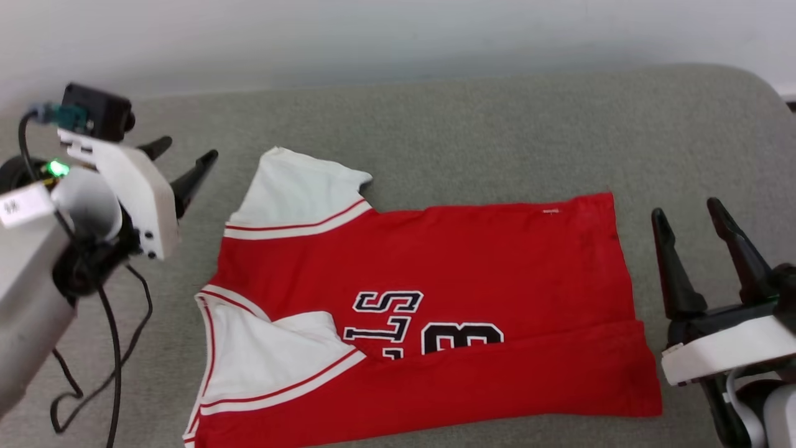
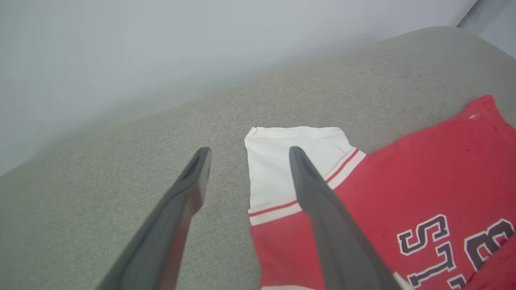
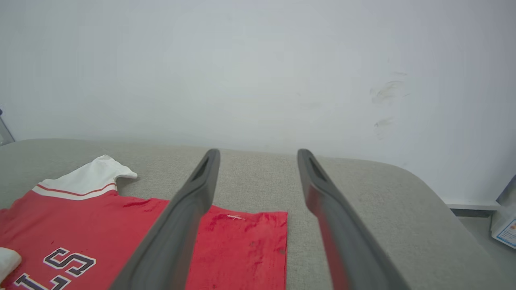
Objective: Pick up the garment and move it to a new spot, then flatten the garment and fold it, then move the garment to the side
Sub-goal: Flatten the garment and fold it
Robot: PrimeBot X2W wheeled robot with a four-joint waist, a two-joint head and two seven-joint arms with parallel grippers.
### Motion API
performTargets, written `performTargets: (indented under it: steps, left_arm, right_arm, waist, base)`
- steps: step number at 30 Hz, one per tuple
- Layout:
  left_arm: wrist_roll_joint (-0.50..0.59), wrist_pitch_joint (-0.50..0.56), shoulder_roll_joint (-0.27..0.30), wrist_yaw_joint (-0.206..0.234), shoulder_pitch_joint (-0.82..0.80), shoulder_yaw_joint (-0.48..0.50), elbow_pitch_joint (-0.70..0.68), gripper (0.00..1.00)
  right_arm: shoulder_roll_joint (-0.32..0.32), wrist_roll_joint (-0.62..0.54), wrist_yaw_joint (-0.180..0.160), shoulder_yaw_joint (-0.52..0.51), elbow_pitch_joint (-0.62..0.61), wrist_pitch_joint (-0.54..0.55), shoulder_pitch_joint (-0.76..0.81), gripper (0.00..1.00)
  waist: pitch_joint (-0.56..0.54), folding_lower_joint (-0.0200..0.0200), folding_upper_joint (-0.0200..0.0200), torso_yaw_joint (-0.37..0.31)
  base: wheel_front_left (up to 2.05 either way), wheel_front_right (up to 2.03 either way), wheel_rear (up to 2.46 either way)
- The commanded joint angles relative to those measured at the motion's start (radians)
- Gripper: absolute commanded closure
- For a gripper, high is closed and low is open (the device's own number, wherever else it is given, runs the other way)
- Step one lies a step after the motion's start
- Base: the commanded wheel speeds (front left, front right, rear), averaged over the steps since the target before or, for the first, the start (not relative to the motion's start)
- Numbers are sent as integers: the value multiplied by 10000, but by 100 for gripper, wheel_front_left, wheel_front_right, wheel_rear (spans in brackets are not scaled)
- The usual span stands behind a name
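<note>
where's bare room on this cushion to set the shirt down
Widest free patch: the grey cushion strip between the garment's far edge and the wall. A narrower bare patch lies between it and the open right gripper. Crowded: the left side, with the open left gripper and its loose cable.

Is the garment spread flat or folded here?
Partly folded: the garment has its near edge turned over the lettering, cutting the characters off, and the near sleeve laid inward; the far sleeve lies spread.

A plain indoor room, home or lab unclear: a grey upholstered surface [image 1: 472,124] against a bare, scuffed white wall [image 3: 258,60].
</note>
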Motion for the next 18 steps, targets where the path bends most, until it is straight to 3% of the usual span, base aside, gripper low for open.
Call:
performTargets:
  steps: [1,11,18]
  left_arm:
    - [102,305,-22,-114,-375,-94,153,0]
    - [-22,3815,-592,-682,-3066,-740,1625,0]
    - [240,4601,-911,-813,-4073,-1103,2756,0]
  right_arm:
    - [112,-109,-8,87,-105,-37,-120,0]
    - [591,-503,-8,378,-616,-137,-607,0]
    - [651,-526,-8,388,-637,-214,-984,0]
  waist:
    - [585,0,0,-370]
    - [2496,0,0,-967]
    - [3328,0,0,-1215]
  base:
    - [0,0,0]
    - [0,0,0]
    - [0,0,0]
